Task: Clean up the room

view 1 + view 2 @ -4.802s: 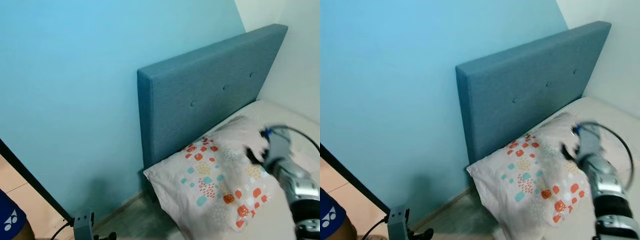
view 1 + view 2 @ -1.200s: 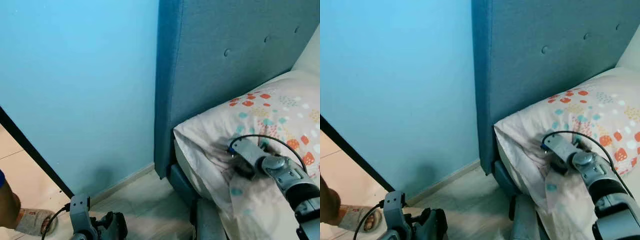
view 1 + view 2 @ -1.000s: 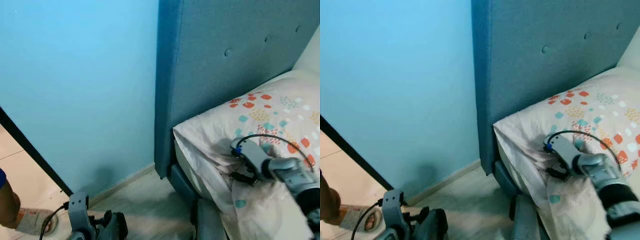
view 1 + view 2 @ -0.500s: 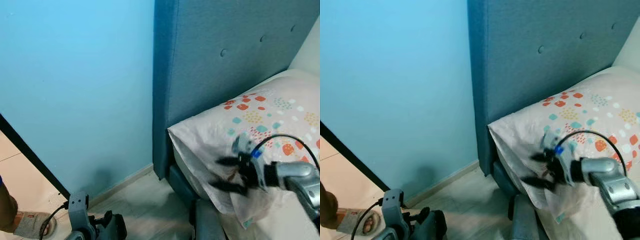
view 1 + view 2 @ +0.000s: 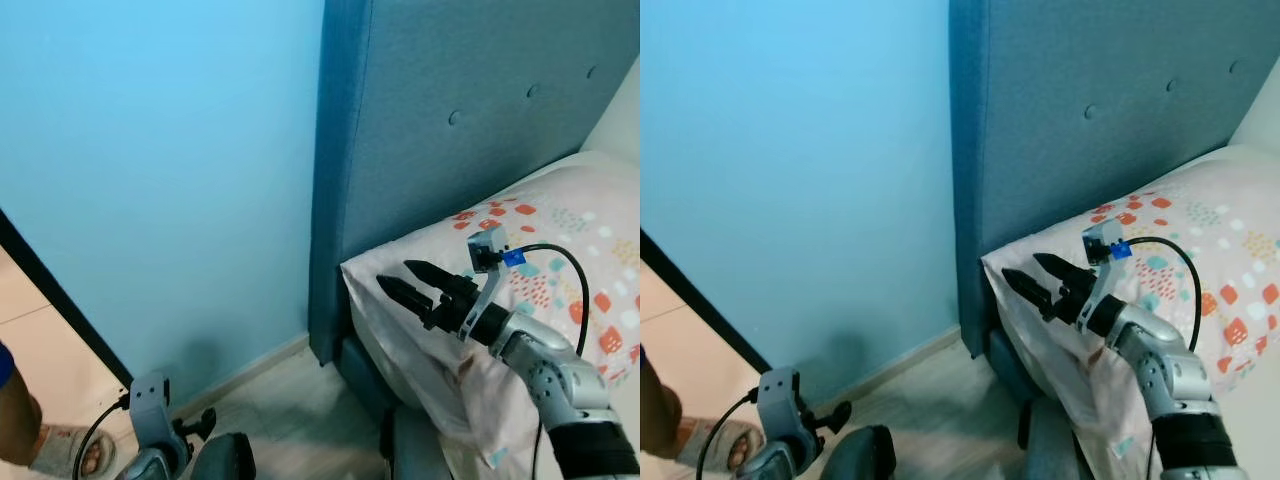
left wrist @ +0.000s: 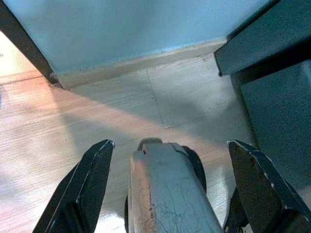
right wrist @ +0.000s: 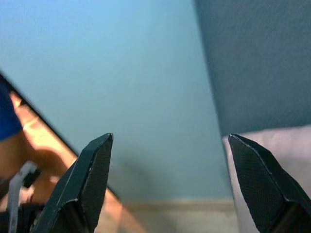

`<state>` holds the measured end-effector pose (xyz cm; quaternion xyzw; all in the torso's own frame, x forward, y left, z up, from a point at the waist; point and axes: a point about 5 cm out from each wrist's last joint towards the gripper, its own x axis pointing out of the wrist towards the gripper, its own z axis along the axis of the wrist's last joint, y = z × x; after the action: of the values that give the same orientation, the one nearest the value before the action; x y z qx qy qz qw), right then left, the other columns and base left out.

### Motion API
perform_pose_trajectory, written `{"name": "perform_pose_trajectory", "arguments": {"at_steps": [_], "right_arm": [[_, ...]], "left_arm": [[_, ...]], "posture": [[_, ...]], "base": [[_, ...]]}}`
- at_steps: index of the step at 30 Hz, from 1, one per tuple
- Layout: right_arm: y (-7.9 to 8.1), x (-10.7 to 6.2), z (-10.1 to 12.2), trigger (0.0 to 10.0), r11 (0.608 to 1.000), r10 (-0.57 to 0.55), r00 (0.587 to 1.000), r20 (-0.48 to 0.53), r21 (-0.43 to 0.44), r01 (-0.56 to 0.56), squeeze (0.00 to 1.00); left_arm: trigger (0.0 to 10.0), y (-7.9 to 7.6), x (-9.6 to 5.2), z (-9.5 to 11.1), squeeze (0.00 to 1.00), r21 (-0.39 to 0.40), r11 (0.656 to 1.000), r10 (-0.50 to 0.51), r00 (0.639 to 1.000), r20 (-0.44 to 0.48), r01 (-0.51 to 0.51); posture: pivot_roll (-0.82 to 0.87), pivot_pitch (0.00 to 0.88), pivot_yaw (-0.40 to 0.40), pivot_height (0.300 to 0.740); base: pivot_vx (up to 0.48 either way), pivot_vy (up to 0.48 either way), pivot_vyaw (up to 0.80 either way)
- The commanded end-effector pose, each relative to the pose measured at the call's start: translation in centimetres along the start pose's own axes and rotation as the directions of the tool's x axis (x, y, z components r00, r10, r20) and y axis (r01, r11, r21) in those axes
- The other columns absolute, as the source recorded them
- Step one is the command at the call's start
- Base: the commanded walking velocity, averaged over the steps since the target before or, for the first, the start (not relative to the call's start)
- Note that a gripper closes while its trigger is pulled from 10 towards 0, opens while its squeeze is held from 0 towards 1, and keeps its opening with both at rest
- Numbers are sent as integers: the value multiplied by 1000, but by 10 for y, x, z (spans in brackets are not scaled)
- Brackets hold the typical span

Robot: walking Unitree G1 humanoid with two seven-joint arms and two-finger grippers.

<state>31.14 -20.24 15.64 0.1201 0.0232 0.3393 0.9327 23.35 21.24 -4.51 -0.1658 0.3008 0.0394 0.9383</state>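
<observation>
A white pillow [image 5: 565,220] with orange and teal patches lies at the head of the bed, against the blue padded headboard [image 5: 450,120]. My right gripper [image 5: 397,279] hovers open just over the pillow's near corner, pointing left towards the wall, with nothing between its fingers. In the right wrist view its fingers [image 7: 95,179] frame the blue wall and the pillow's edge [image 7: 257,145]. My left gripper [image 6: 170,143] hangs open low over the wooden floor [image 6: 97,111], with a grey rounded part between its fingers.
The light blue wall [image 5: 160,160] stands close on the left, with a pale skirting board [image 5: 250,365] below. A dark slanted bar [image 5: 50,300] crosses the lower left. A person's sandalled foot [image 5: 75,452] stands on the floor there. The dark bed frame [image 5: 365,375] juts out under the pillow.
My right gripper has let go of the pillow's cover, opened, and turned to point left over the pillow's corner. The pillow has settled on the bed.
</observation>
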Motion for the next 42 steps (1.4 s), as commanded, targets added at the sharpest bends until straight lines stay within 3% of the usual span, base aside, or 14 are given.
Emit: {"name": "perform_pose_trajectory", "arguments": {"at_steps": [1,7,14,22,28,31,34,35,36,37,38,39,40,42], "right_arm": [[-4,-2,-2,10000,999,-37,999,10,20,36,0],[-3,6,-15,10000,989,-107,994,31,108,103,0],[2,10,-32,10000,985,-116,993,-11,126,116,0],[3,9,-46,10000,979,-139,989,-48,141,144,0],[-4,-2,-89,10000,960,-218,950,-224,128,250,0],[-3,-22,-137,10000,944,-270,861,-431,59,325,0],[-1,-31,-153,10000,941,-276,824,-494,35,336,0],[2,-50,-179,10000,926,-303,741,-599,-2,377,0],[2,-50,-179,10000,926,-303,741,-599,-2,377,0],[2,-61,-191,10000,914,-325,688,-649,-29,405,0],[2,-61,-191,10000,914,-325,688,-649,-29,405,0],[3,-70,-200,10000,900,-349,643,-682,-54,432,0],[3,-70,-200,10000,900,-349,643,-682,-54,432,0],[0,-99,-218,10000,838,-466,479,-744,-198,508,0]], "left_arm": [[10000,8,-3,-4,0,-6,1000,30,999,-27,-30],[10000,4,-3,-10,0,11,1000,19,998,-60,-18],[10000,-1,-3,-13,0,13,1000,-1,999,-51,2],[10000,2,-10,-32,0,41,999,10,992,-126,-5],[10000,11,-21,-55,0,57,997,62,973,-221,-51],[10000,14,-27,-66,0,62,996,84,962,-260,-70],[10000,15,-28,-68,0,63,995,89,959,-268,-75],[10000,15,-29,-70,0,62,994,99,956,-277,-85],[10000,15,-29,-70,0,62,994,99,956,-277,-85],[10000,15,-29,-71,0,61,994,102,955,-279,-88],[10000,15,-29,-71,0,61,994,102,955,-279,-88],[10000,14,-29,-71,0,62,994,103,954,-281,-89],[10000,14,-29,-71,0,62,994,103,954,-281,-89],[10000,10,-27,-70,0,72,994,104,951,-290,-87]], "posture": [[-73,117,10,597],[-71,118,6,622],[-73,116,5,642],[-77,116,10,667],[-82,111,12,687],[-81,104,3,702],[-83,96,-2,707],[-81,88,-7,717],[-81,88,-7,717],[-80,86,-9,722],[-80,86,-9,722],[-76,78,-14,727],[-76,78,-14,727],[-75,70,-16,737]], "base": [[0,0,0],[-320,0,0],[-69,0,0],[0,0,0],[0,0,0],[0,0,0],[0,0,0],[0,0,0],[0,0,0],[0,0,0],[0,0,0],[0,0,0],[0,0,0],[0,0,0]]}}
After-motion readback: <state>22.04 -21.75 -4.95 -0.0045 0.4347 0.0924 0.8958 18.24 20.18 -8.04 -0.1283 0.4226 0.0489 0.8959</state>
